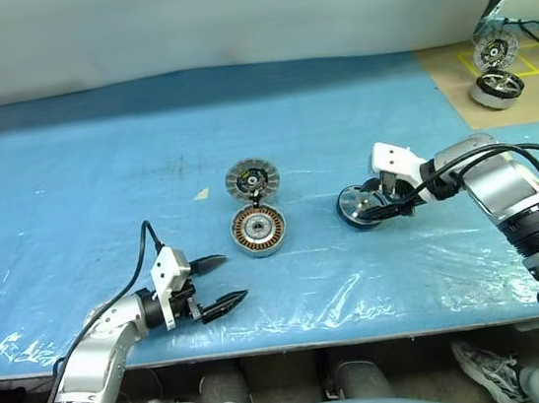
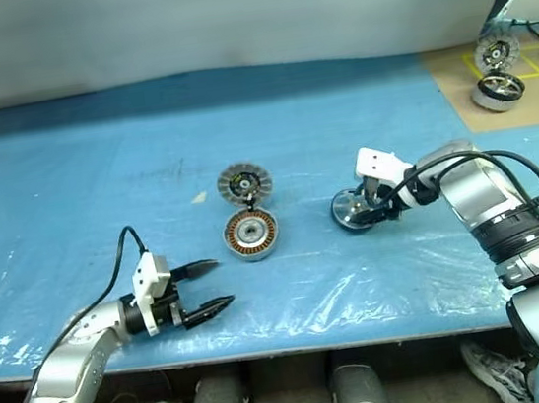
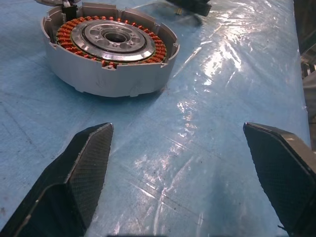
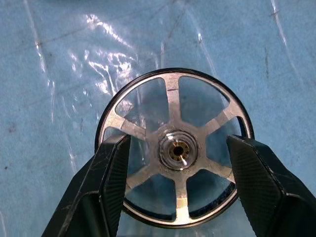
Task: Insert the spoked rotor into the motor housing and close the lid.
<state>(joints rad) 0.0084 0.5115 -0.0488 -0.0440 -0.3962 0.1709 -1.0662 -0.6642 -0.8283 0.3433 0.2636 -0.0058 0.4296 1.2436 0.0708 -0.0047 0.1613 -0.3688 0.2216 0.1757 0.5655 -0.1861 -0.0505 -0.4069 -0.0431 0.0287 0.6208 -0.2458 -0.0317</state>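
Right gripper (image 4: 175, 170) astride spoked rotor (image 4: 174, 148)

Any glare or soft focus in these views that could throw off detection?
Head views: white glare streaks on the plastic sheet along the table's near edge. Left wrist view: strong highlights on the sheet beside the motor housing, which is sharp; the near fingers are softer. Right wrist view: the spoked rotor is crisp, with glare on the sheet above it and bright metal spokes.
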